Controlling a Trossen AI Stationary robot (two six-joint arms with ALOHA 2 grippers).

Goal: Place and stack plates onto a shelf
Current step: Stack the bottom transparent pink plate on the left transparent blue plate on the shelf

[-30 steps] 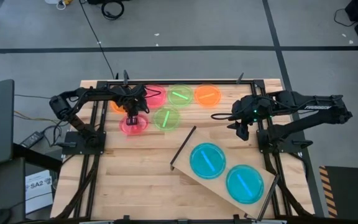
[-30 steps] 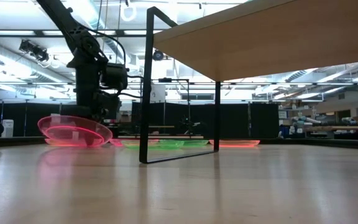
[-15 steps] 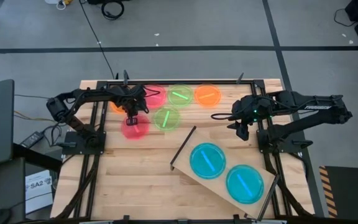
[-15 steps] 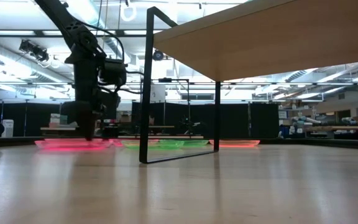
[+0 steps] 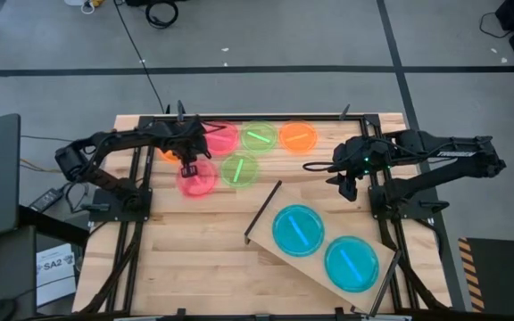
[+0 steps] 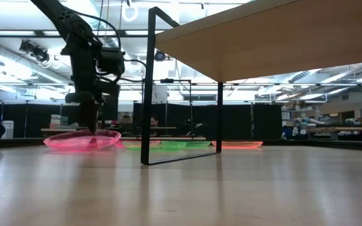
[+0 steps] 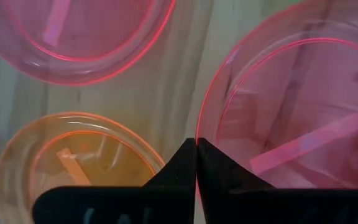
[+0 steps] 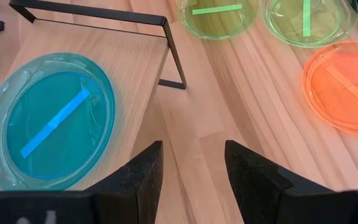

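Pink plastic is what the left gripper [image 5: 186, 166] is clamped on: its two fingers are pinched together on the rim of a pink plate [image 5: 195, 179], gripping the edge because a flat disc offers nothing else to hold. In the low view that plate [image 6: 82, 140] sits at or just above the tabletop, roughly level; I cannot tell whether it has fully lifted.

Around it, a green plate [image 5: 239, 169] lies just beside it at three o'clock, a second pink plate [image 5: 222, 137] at one o'clock, and an orange plate [image 7: 73, 165] shows in the left wrist view, mostly under the arm from above. Further along the far edge sit another green plate [image 5: 259, 135] and an orange one [image 5: 298, 135].

The shelf [image 5: 321, 251] stands at about four o'clock from the held plate, well apart, angled across the table, with two blue plates [image 5: 298, 229] already side by side on it. Judging by this, the pink plate is meant to go onto the shelf next.

The right gripper [image 5: 343, 185] waits with fingers apart near the shelf's far corner, holding nothing.
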